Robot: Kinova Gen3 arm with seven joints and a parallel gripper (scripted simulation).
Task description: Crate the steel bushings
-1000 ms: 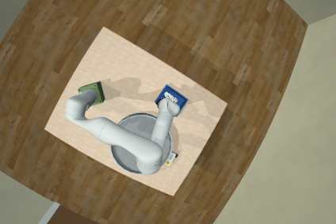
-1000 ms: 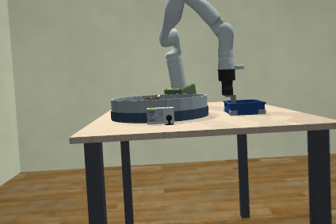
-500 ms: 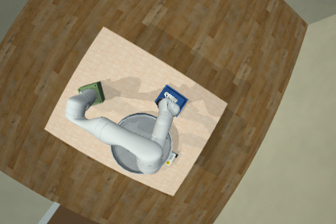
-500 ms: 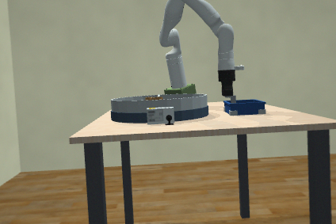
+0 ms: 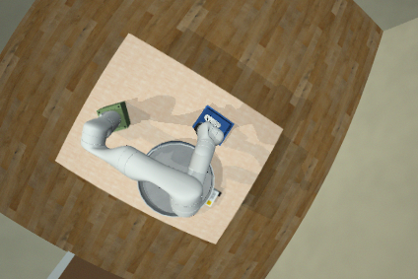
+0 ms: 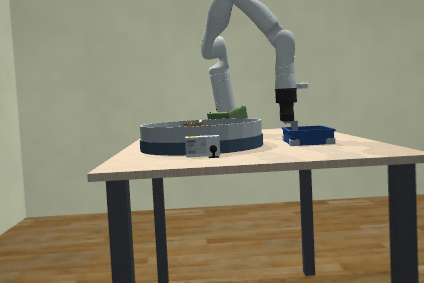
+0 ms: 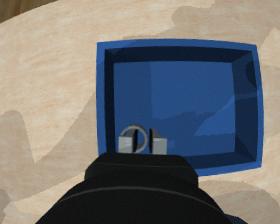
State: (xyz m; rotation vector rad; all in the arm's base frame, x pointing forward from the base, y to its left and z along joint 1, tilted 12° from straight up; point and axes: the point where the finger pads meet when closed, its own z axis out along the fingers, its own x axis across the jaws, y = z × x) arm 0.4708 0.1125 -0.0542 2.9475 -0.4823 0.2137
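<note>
My gripper (image 7: 143, 136) hangs over the near left part of the blue crate (image 7: 180, 103), just above its rim in the side view (image 6: 290, 121). The fingers stand a little apart. A steel bushing, a grey ring, sits between them against the left finger, with a gap to the right finger. I cannot tell if it still touches both fingers. The crate floor looks empty otherwise. The round grey turning table (image 6: 201, 135) stands left of the crate, with brownish bushings (image 6: 194, 124) just showing over its rim. From above, the arm hides most of the turning table.
A green block (image 5: 114, 113) holds the arm's base at the table's back. A small grey control box (image 6: 202, 145) with a black knob sits at the front of the turning table. The table edge lies close to the right of the crate.
</note>
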